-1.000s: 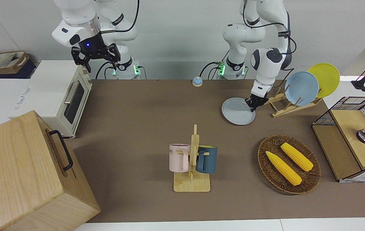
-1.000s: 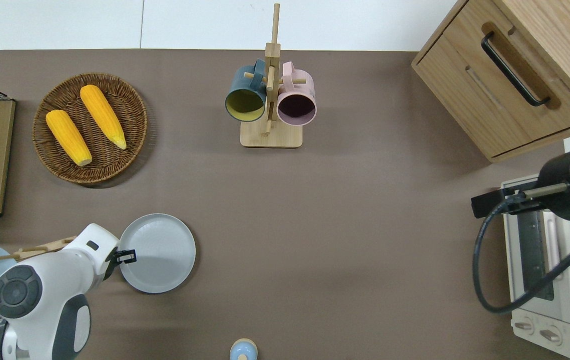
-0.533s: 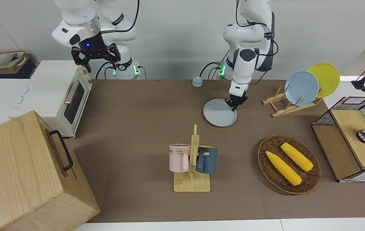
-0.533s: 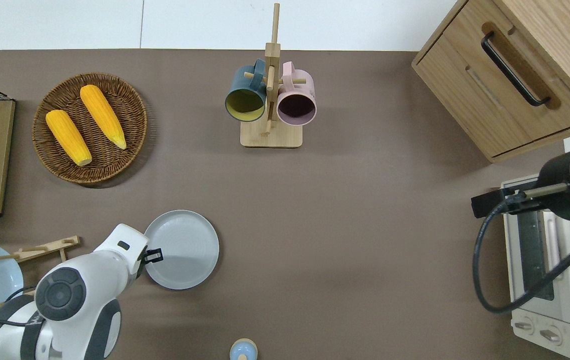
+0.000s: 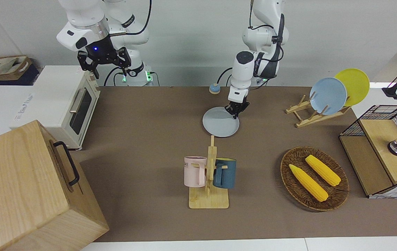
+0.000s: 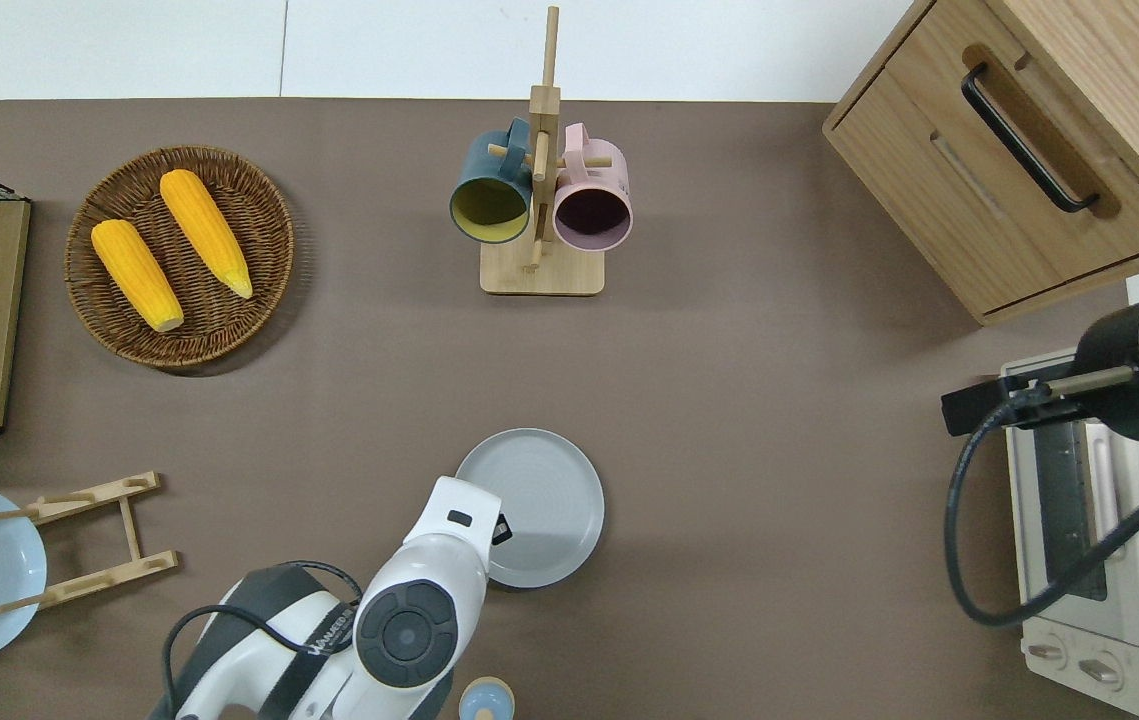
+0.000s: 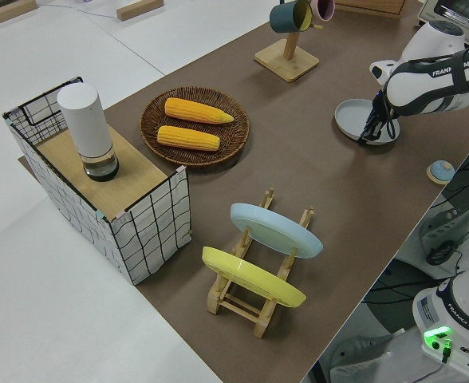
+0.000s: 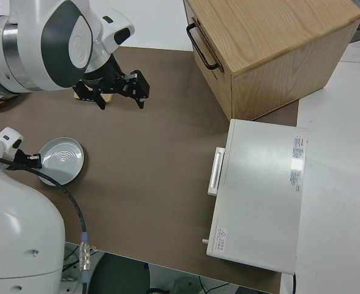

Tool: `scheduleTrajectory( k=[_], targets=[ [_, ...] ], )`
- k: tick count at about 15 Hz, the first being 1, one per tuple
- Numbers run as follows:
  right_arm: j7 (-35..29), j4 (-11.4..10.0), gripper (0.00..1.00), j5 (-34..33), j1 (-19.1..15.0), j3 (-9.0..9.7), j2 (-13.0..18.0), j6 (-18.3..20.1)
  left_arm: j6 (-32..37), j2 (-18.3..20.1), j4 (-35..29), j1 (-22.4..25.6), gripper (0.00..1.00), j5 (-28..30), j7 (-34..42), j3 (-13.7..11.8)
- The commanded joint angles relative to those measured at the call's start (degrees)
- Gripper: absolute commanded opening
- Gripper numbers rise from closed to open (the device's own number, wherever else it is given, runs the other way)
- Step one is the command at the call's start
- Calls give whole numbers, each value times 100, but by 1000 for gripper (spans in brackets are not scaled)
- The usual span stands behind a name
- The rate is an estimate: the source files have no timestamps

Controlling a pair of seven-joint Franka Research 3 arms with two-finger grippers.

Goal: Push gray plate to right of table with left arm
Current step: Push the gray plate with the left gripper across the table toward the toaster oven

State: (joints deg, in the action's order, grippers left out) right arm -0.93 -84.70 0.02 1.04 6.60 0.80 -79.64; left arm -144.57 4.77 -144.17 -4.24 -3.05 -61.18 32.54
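The gray plate (image 5: 219,122) lies flat on the brown table (image 5: 142,122) near its middle, nearer to the robots than the mug rack. It also shows in the overhead view (image 6: 541,500), the left side view (image 7: 360,118) and the right side view (image 8: 60,159). My left gripper (image 5: 236,113) is shut and down at the plate's rim, on the side toward the left arm's end of the table; it also shows in the overhead view (image 6: 499,530). My right gripper (image 5: 104,64) is open and empty, and its arm is parked.
A mug rack (image 5: 209,174) holds a pink and a dark blue mug. A wicker basket (image 5: 314,177) with two corn cobs, a plate rack (image 5: 327,96) and a wire crate (image 5: 386,146) stand toward the left arm's end. A toaster oven (image 5: 69,104) and a wooden drawer box (image 5: 27,188) stand toward the right arm's end.
My left gripper has swept toward the right arm's end of the table, and the gray plate has slid with it from beside the plate rack to the table's middle.
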Motion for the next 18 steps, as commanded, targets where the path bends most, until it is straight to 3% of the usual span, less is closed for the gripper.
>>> scheduleTrajectory(
  k=[1, 7, 13, 14, 16, 18],
  targets=[
    [-74, 50, 983, 25, -113, 96, 17, 89, 298, -546, 485, -190, 0, -642, -1050, 191],
    [-74, 50, 983, 25, -113, 87, 17, 89, 667, -1777, 1566, -796, 0, -2040, -2844, 200],
    [-74, 50, 983, 33, -113, 96, 17, 89, 755, -1963, 1866, -894, 0, -2112, -3066, 200],
    [-74, 50, 983, 25, -113, 96, 17, 89, 755, -1954, 1866, -894, 64, -2112, -3066, 192],
    [-74, 50, 983, 25, -113, 88, 17, 89, 755, -1954, 1875, -877, 431, -2112, -3040, 192],
    [-74, 50, 983, 25, -113, 96, 17, 89, 807, -1919, 1892, -850, 997, -2120, -3005, 183]
  ],
)
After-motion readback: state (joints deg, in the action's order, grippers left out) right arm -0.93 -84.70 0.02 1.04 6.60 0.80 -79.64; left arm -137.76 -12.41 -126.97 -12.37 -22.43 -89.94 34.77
